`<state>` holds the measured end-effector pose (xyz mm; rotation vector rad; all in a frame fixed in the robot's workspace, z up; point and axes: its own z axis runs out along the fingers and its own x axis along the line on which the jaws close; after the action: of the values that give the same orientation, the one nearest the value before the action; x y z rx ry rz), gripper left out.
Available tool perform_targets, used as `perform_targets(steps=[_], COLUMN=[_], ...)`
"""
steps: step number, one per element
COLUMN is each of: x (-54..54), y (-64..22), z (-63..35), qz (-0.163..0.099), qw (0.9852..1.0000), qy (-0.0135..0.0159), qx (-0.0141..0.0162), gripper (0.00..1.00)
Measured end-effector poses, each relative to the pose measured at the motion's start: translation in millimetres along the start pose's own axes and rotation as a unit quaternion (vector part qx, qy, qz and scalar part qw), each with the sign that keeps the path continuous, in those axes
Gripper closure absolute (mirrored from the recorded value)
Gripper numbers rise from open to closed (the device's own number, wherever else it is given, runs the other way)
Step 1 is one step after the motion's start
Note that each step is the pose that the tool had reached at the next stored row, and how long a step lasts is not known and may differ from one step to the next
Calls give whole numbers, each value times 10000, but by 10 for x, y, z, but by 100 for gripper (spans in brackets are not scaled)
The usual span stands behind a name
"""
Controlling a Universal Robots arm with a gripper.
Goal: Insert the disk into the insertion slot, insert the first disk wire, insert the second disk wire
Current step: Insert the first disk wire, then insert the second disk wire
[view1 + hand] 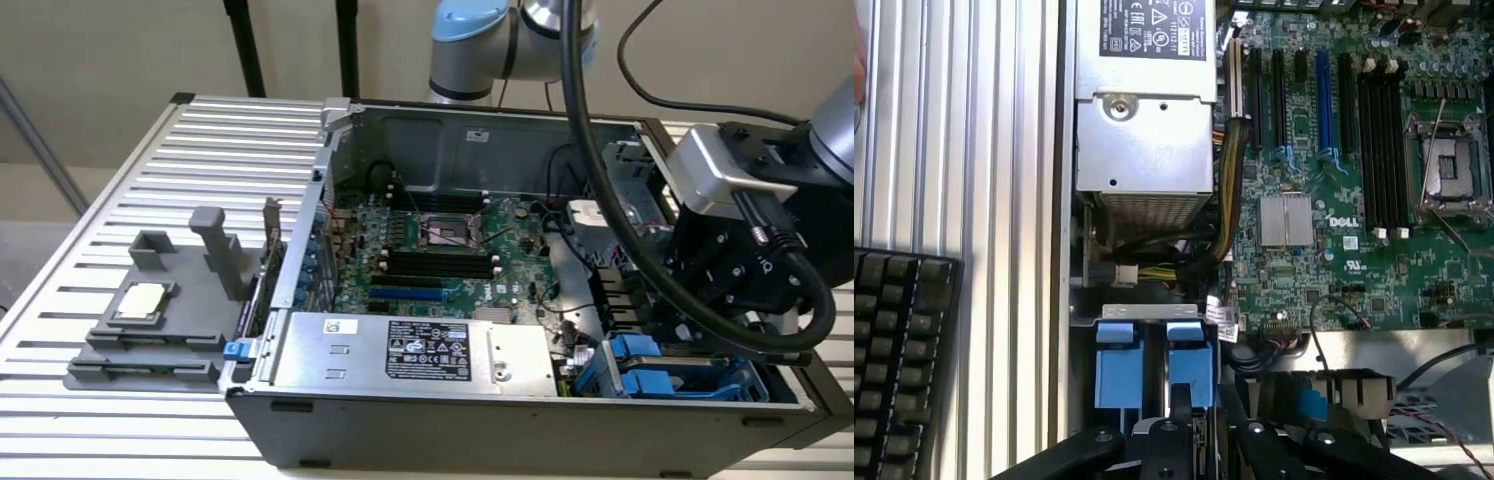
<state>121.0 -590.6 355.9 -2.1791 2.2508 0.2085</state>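
Step in hand, by the look of it: seating the disk (1189, 362) in the insertion slot (1152, 313), at the case's front corner on the exterior view's right. Above it the gripper (1202, 418), tips just at one of the blue carrier fronts. Fingers: can't tell whether spread or pinching anything. Only the blue front of the disk on show, silver body hidden, so depth in slot not to be judged.

To do it well (judgement):
- Keep carrier square w/ slot's sides.
- Push straight along slot axis, no tilt.
- Go slow near the end; prob. a click-in seat.
- Mind the cable bundle (1226, 200) and the small loose connector (1122, 272) just beside slot mouth. Easy to snag or trap.

Disk wires: can't pick out for sure.

Count:
- 1 arm, 1 gripper.
- 2 blue carrier fronts, side by side.
- 1 power-supply box (400, 350), along case's front edge.
- 1 motherboard (1354, 260) on case floor, w/ 1 CPU socket (1452, 165), 1 small heatsink (1286, 220) and 1 blue expansion slot (1322, 100) among black ones.
- 1 grey fixture (160, 330) on the slatted table (200, 140), beside case wall at the exterior view's left.
- 1 black keyboard (894, 360) on table, outside case.
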Motion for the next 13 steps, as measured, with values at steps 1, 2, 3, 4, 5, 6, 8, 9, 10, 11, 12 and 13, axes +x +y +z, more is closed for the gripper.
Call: perform_targets(steps=[1, 2, 3, 4, 5, 6, 8, 9, 10, 11, 12, 13], x=[0, 0, 0, 0, 0, 0, 0, 0, 0, 0, 0, 0], y=[1, 1, 3, 3, 4, 4, 5, 5, 6, 6, 7, 7], z=[0, 0, 1, 0, 1, 1, 1, 1, 0, 0, 1, 1], qz=[-3, -4, -4, -3, -3, -3, -3, -3, -3, -3, -3, -3], qw=[10000, 10000, 10000, 10000, 10000, 10000, 10000, 10000, 10000, 10000, 10000, 10000], qy=[0, 0, 0, 0, 0, 0, 0, 0, 1, 1, 0, 1], qx=[-1, -1, -1, -1, -1, -1, -1, -1, -1, -1, -1, -1], gripper=[75, 75, 75, 75, 75, 75, 75, 75, 75, 75, 75, 75])
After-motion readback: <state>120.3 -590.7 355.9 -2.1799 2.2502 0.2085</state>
